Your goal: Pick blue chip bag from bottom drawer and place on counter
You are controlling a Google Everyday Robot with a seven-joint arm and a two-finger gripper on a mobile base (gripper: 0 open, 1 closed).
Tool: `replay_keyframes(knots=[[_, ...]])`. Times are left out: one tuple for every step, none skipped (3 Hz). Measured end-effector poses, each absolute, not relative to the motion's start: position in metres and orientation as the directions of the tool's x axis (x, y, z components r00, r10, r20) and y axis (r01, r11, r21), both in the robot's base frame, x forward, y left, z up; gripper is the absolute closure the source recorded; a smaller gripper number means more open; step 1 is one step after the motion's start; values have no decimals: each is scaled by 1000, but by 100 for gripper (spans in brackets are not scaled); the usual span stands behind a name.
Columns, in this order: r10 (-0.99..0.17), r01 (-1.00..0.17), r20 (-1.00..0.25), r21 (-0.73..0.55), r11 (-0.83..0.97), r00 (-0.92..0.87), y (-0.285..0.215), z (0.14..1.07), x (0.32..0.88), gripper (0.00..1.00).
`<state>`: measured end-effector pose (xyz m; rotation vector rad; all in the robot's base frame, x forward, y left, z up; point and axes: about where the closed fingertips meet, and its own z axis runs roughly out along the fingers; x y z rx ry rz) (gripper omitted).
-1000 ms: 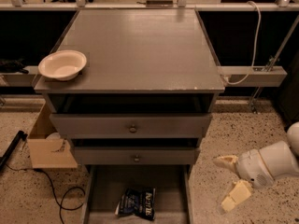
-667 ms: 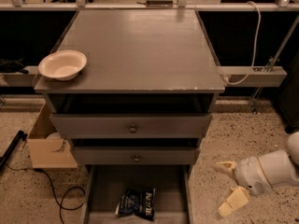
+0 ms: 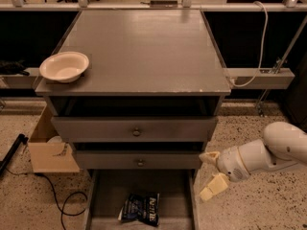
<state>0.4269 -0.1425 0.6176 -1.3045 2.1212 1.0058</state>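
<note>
Far left of the grey cabinet, a black pole lies on the speckled floor, and an open cardboard box stands just beside the cabinet's left side. A dark cable loops on the floor in front of the box. On the cabinet's top, the worktop, a pale shallow bowl sits upright at the front left corner, close to the chipped front edge. Below the worktop are two upper drawers, each with a small round knob, the top drawer above the middle drawer. At the cabinet's foot the bottom drawer is pulled out toward the camera, its flat grey floor in view. The blue chip bag lies flat on that floor, near the drawer's front and about midway between its side walls, with its white lettering facing up. Right of the cabinet, level with the middle drawer and just outside the bottom drawer's right wall, hangs the gripper. Its two cream fingers are spread apart with nothing between them, well clear of the bag. The white arm runs off to the right edge. Behind it, a white cable hangs down to a grey rail beside the cabinet's right side.
</note>
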Motion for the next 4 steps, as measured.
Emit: replay_keyframes(knots=[[-563, -893, -693, 348, 286, -450, -143, 618, 427, 0], [-492, -879, -728, 392, 273, -478, -131, 603, 422, 0], [-406, -869, -770, 411, 276, -493, -127, 584, 413, 0], [-352, -868, -797, 410, 282, -491, -126, 571, 408, 0]])
